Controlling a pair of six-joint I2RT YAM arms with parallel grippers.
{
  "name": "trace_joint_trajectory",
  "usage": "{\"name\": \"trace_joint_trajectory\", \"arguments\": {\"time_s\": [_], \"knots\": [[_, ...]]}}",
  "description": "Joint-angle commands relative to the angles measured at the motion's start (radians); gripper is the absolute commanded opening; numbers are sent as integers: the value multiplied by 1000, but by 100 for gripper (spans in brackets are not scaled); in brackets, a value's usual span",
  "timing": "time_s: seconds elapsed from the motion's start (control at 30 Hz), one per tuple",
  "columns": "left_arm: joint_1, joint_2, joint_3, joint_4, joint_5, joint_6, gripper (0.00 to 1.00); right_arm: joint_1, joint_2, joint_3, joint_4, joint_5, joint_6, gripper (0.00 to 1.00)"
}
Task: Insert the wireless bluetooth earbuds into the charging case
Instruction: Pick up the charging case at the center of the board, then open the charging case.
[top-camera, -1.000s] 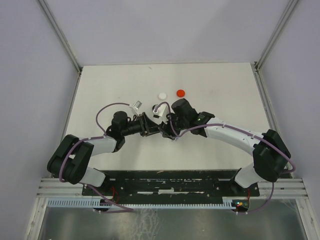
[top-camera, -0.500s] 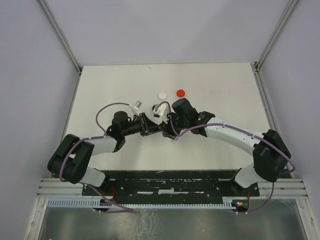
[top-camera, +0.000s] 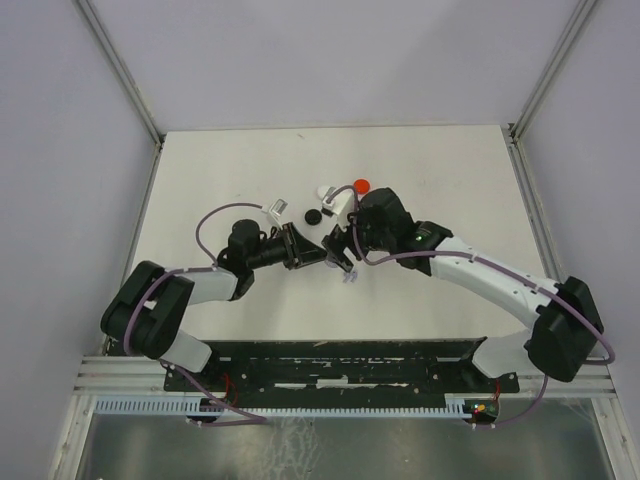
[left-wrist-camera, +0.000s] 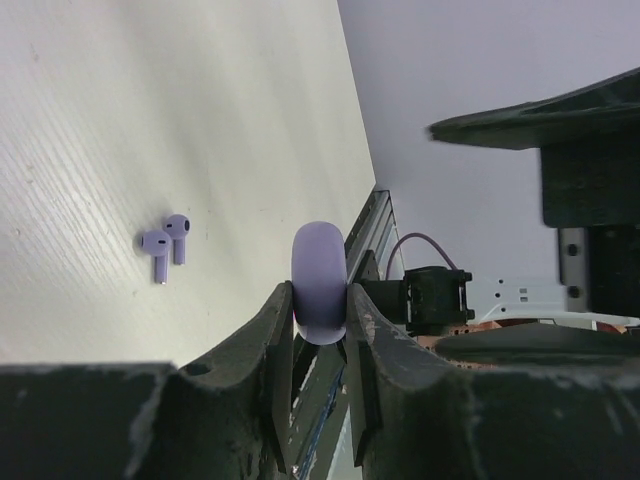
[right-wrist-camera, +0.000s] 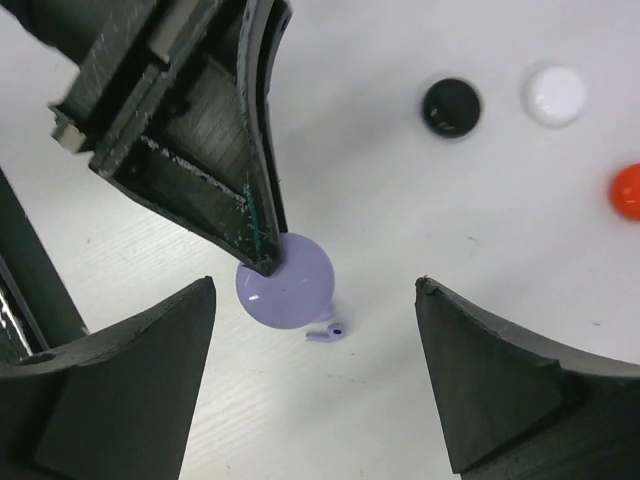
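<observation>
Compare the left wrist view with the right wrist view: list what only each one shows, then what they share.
Left wrist only: both lavender earbuds lying side by side on the table, and the case seen edge-on. Right wrist only: the black disc, white disc and red disc. Shared: the lavender case pinched in the left gripper, the open right gripper, and at least one earbud on the table.

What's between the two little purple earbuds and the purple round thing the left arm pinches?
Nothing, just bare table, as the left wrist view shows between the lavender earbuds and the lavender case.
</observation>
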Motion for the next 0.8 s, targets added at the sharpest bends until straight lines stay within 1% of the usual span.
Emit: {"name": "trace_joint_trajectory", "arguments": {"time_s": [0.0, 0.13, 0.27, 0.77], "knots": [[-2, 28, 53, 89, -10, -48, 3, -17, -129, 0, 78, 139, 132, 91], [-3, 39, 68, 96, -13, -57, 3, -19, -146, 12, 28, 252, 207, 97], [-2, 40, 76, 95, -14, -59, 3, -19, -132, -9, 9, 307, 240, 99], [-2, 9, 88, 110, -14, -89, 3, -20, -41, -75, 51, 332, 274, 100]]}}
